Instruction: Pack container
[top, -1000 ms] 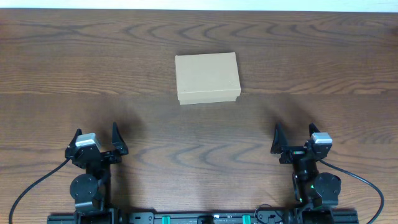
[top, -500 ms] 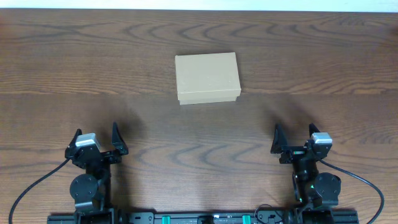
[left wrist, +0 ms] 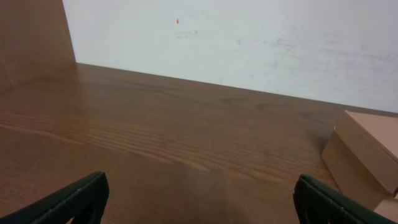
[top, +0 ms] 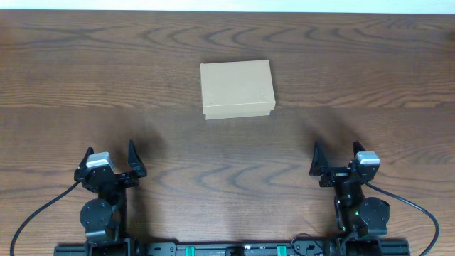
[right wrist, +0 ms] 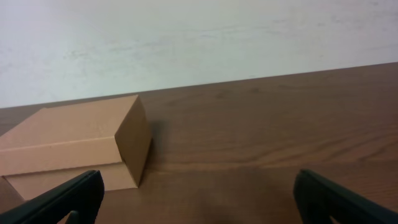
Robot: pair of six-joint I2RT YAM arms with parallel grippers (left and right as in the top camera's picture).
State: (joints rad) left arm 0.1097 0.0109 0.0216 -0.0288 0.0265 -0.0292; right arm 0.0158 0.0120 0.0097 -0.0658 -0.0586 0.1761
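The closed box (top: 237,88) sits centred on the table (top: 398,78), well apart from your left gripper (top: 110,153) and right gripper (top: 337,151), both spread wide, empty. Probably light, stiff cardboard; grip its side walls gently.

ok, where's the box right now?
Overhead view: the box sits closed in the middle of the table, beyond and between the left gripper and right gripper, touching neither.

No change shows between the earlier overhead pictures and this moment. The container (top: 237,88) has not shifted on the desk (top: 370,71). Neither the left gripper (top: 110,151) nor the right gripper (top: 337,148) has moved, and their fingers are spread just as wide.
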